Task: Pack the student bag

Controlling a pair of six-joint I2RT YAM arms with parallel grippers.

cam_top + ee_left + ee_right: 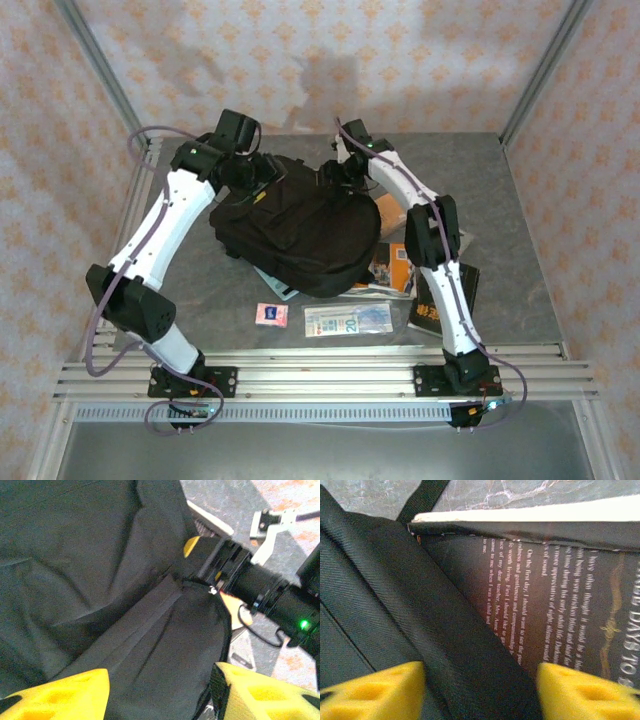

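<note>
- The student bag [300,230] lies flat in the middle of the grey tabletop [520,200]. It is a big black mass of soft fabric with its rounded end towards the near edge.
- Both arms reach to the bag's far end, the left arm at its far-left corner and the right arm at its far-right corner.
- The left pincer [160,670] has its yellow fingers well apart, with creased black bag fabric across the gap. The fabric looks flat rather than bunched, so it seems not to be nipped, though the view is too close to be sure.
- In the left wrist view, the right arm's dark wrist comes in from the right, with a yellow fingertip just at the bag's fabric edge.
- The right pincer [480,666] also has its fingers apart. A ribbed black strap [420,605] of the bag runs diagonally through the gap.
- Just beside that strap lies a dark-covered book [545,605] with small white print and large pale lettering. Its white page edge faces the marbled tabletop.
- Colourful booklets [385,270] stick out from under the bag's near-right side.
- A black book with yellow lettering [432,300] lies under the right forearm.
- A small pink card [271,315] and a printed paper slip [347,320] lie side by side, near the bag's front edge.
</note>
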